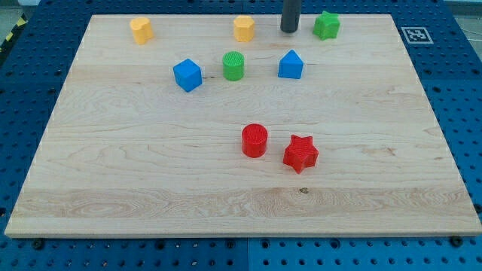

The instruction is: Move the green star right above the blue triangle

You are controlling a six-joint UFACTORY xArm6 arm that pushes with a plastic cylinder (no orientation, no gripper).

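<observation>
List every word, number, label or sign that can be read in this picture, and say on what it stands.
No readable words or numbers.
One sign: a black-and-white square marker at the wooden board's top right corner; it carries a pattern, no letters.
The blocks carry no labels.

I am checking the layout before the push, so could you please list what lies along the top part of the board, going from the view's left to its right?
Yellow block → blue cube → green cylinder → second yellow block → my tip and blue triangle, roughly level → green star.

Eight blocks: two yellow, two green, two blue, two red.
</observation>
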